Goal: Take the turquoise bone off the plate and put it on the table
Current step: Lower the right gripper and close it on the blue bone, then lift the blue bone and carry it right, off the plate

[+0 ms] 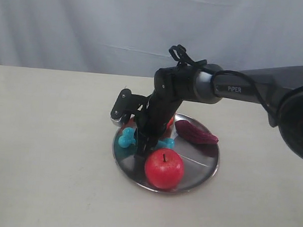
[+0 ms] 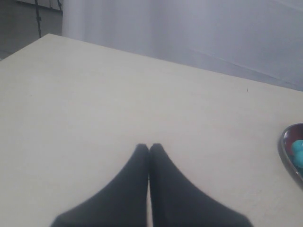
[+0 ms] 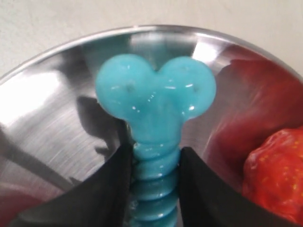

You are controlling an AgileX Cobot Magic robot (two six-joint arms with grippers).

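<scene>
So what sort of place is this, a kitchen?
Probably a robot test lab, not a kitchen: a bare table, a plain white curtain behind it, and a robot arm over a plate of toy fruit.

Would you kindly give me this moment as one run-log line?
right gripper: shut on turquoise bone | turquoise bone: on plate | left gripper: shut, empty, above table | step: grasped, not yet lifted

The right gripper (image 3: 155, 153) clasps the ribbed shaft of the turquoise rubber bone (image 3: 155, 99) between black fingers (image 3: 113, 189) — shiny silver metal plate (image 3: 42, 109) beneath (a red toy fruit (image 3: 277, 175) nearby).
</scene>
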